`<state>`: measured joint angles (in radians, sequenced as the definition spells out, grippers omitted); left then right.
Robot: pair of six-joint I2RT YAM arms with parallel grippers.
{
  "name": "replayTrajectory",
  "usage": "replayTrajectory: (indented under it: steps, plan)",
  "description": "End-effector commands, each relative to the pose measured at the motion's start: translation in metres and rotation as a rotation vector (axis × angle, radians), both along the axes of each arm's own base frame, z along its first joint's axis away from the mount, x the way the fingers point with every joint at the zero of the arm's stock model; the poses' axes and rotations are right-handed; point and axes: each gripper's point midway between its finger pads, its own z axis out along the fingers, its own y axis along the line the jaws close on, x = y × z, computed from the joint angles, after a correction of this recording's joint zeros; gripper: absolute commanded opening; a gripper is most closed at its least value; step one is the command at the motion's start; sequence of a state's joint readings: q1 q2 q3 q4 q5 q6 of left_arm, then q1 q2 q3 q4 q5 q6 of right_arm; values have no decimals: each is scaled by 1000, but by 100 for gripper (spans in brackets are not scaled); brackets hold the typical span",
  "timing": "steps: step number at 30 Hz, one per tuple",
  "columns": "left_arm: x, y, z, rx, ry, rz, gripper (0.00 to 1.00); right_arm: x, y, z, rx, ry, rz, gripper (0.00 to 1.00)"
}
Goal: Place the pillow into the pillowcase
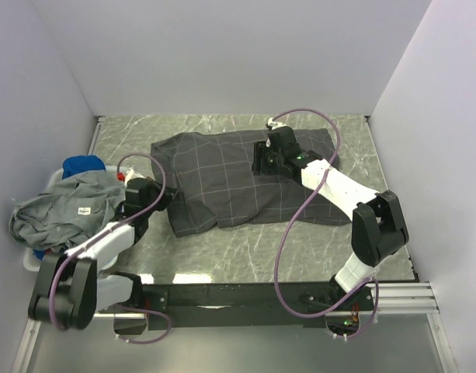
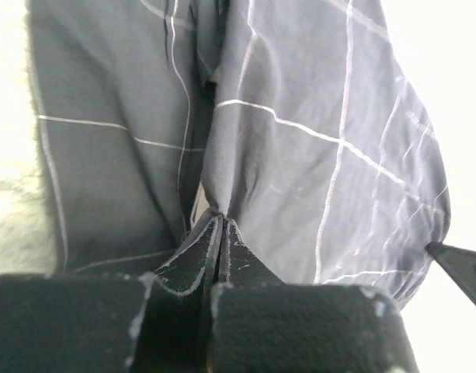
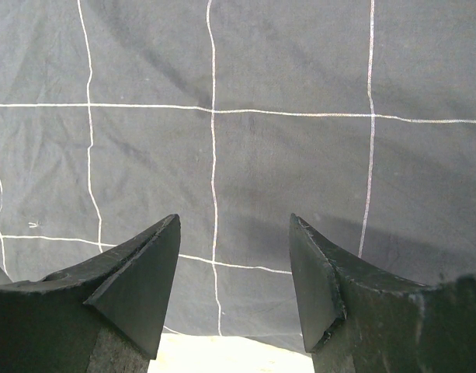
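In the top view, the left arm rose from its base at the lower left and folded up and to the right. The left gripper (image 1: 150, 194) met the left edge of the pillowcase (image 1: 230, 183). In the left wrist view, the left gripper (image 2: 222, 224) had its fingers pressed together, pinching a fold of the pillowcase (image 2: 315, 155). The right arm bent at its elbow by the right edge and stretched up and to the left. The right gripper (image 1: 265, 159) sat over the upper middle of the case. In the right wrist view, the right gripper (image 3: 234, 233) had its fingers spread apart above the flat checked pillowcase (image 3: 284, 155); contact could not be judged.

The case lay rumpled across the centre of the table (image 1: 245, 249), and whatever lay under or inside it could not be made out. The left wrist view was washed out at both sides. At the left edge a grey garment (image 1: 67, 208) and a blue cloth (image 1: 84, 165) were heaped in a white bin. The table was grey-green marble pattern, enclosed by plain white walls (image 1: 222, 54).
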<state>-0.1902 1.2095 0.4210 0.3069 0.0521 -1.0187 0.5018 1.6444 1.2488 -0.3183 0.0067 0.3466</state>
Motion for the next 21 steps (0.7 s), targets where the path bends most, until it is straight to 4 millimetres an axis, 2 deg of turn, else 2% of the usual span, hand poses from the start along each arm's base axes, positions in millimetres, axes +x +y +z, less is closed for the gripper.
replayTrajectory:
  steps: [1,8,13,14,15,18,21]
  plan:
    - [-4,23,16,32,3,125,1,4,7,18,33,-54,10,65]
    - [-12,28,14,8,7,158,1,2,6,24,33,-63,15,65]
    - [-32,40,22,-43,-18,239,1,2,6,24,30,-61,17,65]
    - [-38,42,18,-39,3,251,1,2,5,23,29,-60,15,65]
    - [-41,46,23,-40,-17,271,1,2,6,25,32,-63,16,65]
    - [-52,51,18,-52,11,304,1,1,6,27,36,-68,16,65]
    - [-55,52,9,-64,18,314,1,-2,5,30,39,-63,12,65]
